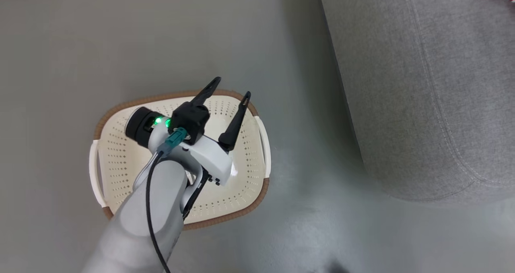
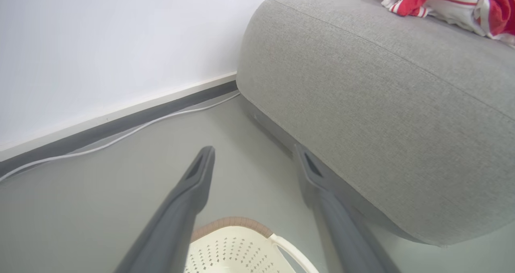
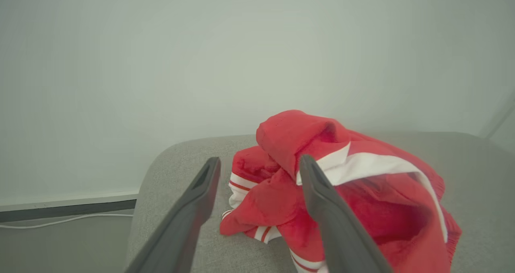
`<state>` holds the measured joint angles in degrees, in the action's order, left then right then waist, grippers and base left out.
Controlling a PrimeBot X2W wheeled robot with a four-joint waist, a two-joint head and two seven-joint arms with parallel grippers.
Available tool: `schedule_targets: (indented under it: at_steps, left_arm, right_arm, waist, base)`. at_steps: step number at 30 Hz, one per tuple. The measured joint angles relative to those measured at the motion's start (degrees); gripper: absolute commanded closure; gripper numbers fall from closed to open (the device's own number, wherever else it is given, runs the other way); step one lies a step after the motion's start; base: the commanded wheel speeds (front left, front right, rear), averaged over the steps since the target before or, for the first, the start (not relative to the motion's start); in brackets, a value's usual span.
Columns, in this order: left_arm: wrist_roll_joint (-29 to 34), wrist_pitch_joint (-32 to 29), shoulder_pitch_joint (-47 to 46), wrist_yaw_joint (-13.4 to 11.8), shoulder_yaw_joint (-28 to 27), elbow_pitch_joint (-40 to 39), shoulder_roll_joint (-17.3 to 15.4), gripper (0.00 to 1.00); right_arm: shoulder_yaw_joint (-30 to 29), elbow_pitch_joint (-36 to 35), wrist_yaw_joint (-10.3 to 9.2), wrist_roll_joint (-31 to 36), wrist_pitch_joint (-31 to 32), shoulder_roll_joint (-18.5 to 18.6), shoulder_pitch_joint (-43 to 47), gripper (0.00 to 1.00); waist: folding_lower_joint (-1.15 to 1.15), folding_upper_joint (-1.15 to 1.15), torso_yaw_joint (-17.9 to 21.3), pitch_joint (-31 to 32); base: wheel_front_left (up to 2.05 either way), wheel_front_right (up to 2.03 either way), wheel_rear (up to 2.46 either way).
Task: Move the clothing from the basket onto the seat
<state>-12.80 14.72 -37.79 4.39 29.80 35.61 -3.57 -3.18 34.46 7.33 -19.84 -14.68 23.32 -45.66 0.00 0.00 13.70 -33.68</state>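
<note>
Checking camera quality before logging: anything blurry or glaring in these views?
Head view: pale glare on the floor beside the basket. Left wrist view: left gripper soft, out of focus. Right wrist view: right gripper blurred too, clothing sharper.

Red clothing (image 3: 289, 140), grey seat (image 1: 422, 83), cream basket (image 1: 120, 152)

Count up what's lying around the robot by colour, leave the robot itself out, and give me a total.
Red: 1, heap of bright red fabric clothing with white striped trim; garments inside cannot be counted.
Cream-white: 1, perforated plastic basket with brown rim.
Grey: 1, light grey fabric-upholstered sofa.
White: 1, thin cable along the wall.
Total: 4.
</note>
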Motion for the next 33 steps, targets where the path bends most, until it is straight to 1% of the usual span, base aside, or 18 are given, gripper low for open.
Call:
schedule_targets:
  at_steps: [7,9,15,22,26,33]
  left_arm:
    - [-0.7,0.0,4.2,-1.3,-6.3,-2.2,0.0,0.00]
    - [-0.9,0.0,5.8,-1.5,-8.4,-2.9,0.0,0.00]
    - [-0.9,0.0,11.4,-3.5,-14.9,-4.3,0.0,0.00]
    - [-0.7,0.0,17.7,-3.7,-21.4,-6.0,0.6,0.00]
    - [-0.2,0.0,21.4,-3.7,-24.2,-6.4,0.8,0.00]
    - [0.6,0.0,27.4,-3.7,-29.2,-8.0,1.0,0.00]
  right_arm:
    - [4.3,-6.1,0.00,-1.2,0.0,-1.1,4.7,0.00]
    - [5.5,-6.9,0.00,-1.6,0.0,-1.5,5.8,0.00]
    - [8.5,-7.5,0.00,-2.8,0.0,-3.2,9.7,0.00]
    - [10.6,-7.6,0.00,-4.0,0.0,-6.1,16.5,0.00]
    - [11.2,-7.6,0.00,-4.0,0.0,-7.6,20.9,0.00]
    - [13.1,-7.6,0.00,-2.7,0.0,-9.8,26.5,0.00]
  waist:
    - [0.00,0.00,-1.6,4.9]
    - [0.00,0.00,-2.3,6.4]
    - [0.00,0.00,-5.3,11.3]
    - [0.00,0.00,-9.7,17.0]
    - [0.00,0.00,-12.1,20.3]
    - [0.00,0.00,-15.0,25.3]
  base:
    - [0.00,0.00,0.00]
    - [0.00,0.00,0.00]
    - [0.00,0.00,0.00]
    - [0.00,0.00,0.00]
    - [0.00,0.00,0.00]
    - [0.00,0.00,0.00]
